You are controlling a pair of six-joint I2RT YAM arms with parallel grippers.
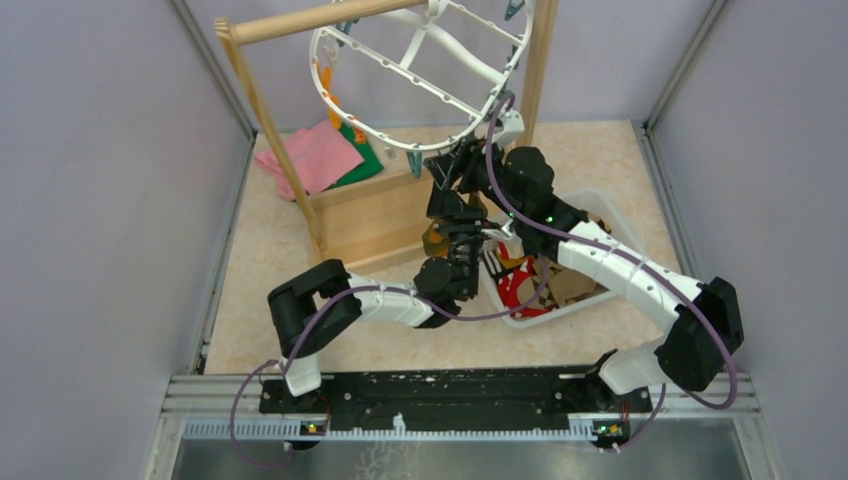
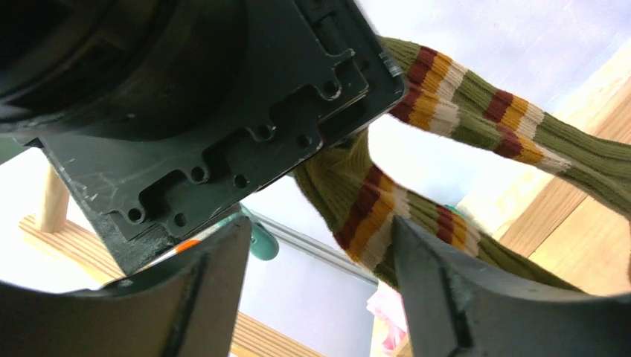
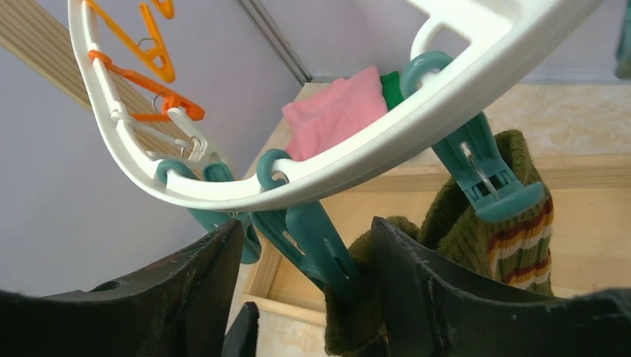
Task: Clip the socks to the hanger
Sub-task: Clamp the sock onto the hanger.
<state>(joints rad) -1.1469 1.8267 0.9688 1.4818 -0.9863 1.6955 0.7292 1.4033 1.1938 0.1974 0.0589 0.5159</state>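
While olive striped sock (image 3: 513,223) is hanging from teal clip (image 3: 316,249) inside my wide-apart right gripper (image 3: 305,227), left gripper (image 2: 320,223) is gaping empty; I'm judging it clipped, next backing both off.

Wooden rack (image 1: 372,215) w/ round top pole & boxy base stands mid-back on the beige speckled table (image 1: 260,300). Pink cloth (image 1: 310,155) lies flat behind the rack's base, its left upright crossing in front. Green cloth (image 1: 362,165) pokes out from under the pink one's right edge, next to the base. White basket (image 1: 530,320) sits just right of the rack, nearer cam. Lilac-grey walls (image 1: 100,200) stand on both sides of the rack.
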